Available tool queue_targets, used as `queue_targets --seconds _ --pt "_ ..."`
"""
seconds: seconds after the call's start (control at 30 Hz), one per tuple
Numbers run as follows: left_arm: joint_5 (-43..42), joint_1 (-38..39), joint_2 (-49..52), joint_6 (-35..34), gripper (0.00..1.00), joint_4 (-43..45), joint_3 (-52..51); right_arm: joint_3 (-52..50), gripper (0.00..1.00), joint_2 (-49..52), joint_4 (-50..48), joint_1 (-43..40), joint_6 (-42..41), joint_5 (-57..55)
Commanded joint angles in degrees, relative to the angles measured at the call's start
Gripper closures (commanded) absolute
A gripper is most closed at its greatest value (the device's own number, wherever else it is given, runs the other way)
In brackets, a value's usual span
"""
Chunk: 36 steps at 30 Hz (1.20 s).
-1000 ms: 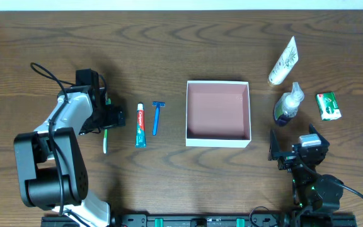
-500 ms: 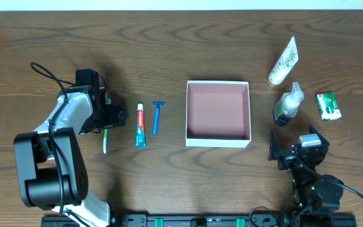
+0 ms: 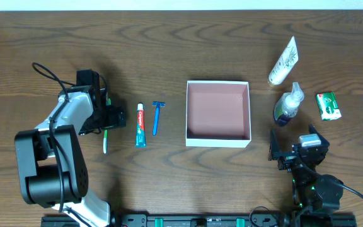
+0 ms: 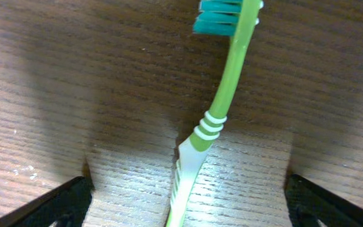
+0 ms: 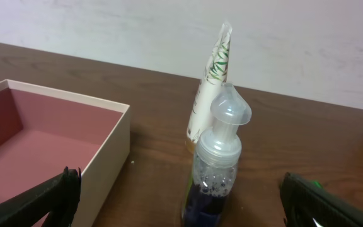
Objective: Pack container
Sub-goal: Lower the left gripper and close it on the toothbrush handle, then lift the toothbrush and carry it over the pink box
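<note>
The left gripper (image 4: 191, 202) is held spread wide, low over the table (image 4: 43, 94), and nothing is pinched. The green toothbrush (image 4: 222, 101) lies between its fingers, which are seen apart from it. Compared with one second ago, almost no movement is seen, so the grasp is judged only prepared. The container (image 3: 218, 141) stands well to the side of this gripper, beyond the toothpaste (image 3: 141, 125) and razor (image 3: 157, 116), and is empty. The right gripper (image 5: 180, 205) is also spread and empty, a pump bottle (image 5: 219, 157) just ahead.
</note>
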<state>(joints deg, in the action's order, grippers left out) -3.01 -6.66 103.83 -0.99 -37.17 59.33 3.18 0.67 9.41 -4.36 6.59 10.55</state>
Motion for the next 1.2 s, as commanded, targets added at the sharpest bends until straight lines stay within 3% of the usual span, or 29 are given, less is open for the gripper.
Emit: queue_targets --seconds 0.0,0.13,0.23,0.63,0.8,1.07,1.17 --pt "0.66 -0.07 0.87 0.98 0.07 -0.22 -0.26 -0.28 0.01 -0.37 0.07 0.68 0.79 0.00" --pt "0.66 -0.09 0.87 0.98 0.09 -0.20 -0.26 -0.28 0.01 -0.37 0.07 0.68 0.79 0.00" --pt "0.68 -0.09 0.87 0.96 0.19 -0.17 -0.26 -0.28 0.01 -0.37 0.07 0.68 0.79 0.00" --pt "0.70 -0.09 0.85 -0.17 0.86 0.59 -0.17 -0.28 0.01 -0.37 0.07 0.68 0.79 0.00" --pt "0.66 -0.09 0.79 -1.18 0.94 -0.61 1.64 -0.28 0.01 -0.37 0.07 0.68 0.79 0.00" --pt "0.44 -0.02 -4.09 -4.02 0.94 -7.52 10.03 -0.28 0.01 -0.37 0.07 0.68 0.79 0.00" --pt "-4.04 0.07 -8.31 -4.04 0.94 -10.21 14.32 -0.28 0.01 -0.37 0.07 0.68 0.79 0.00"
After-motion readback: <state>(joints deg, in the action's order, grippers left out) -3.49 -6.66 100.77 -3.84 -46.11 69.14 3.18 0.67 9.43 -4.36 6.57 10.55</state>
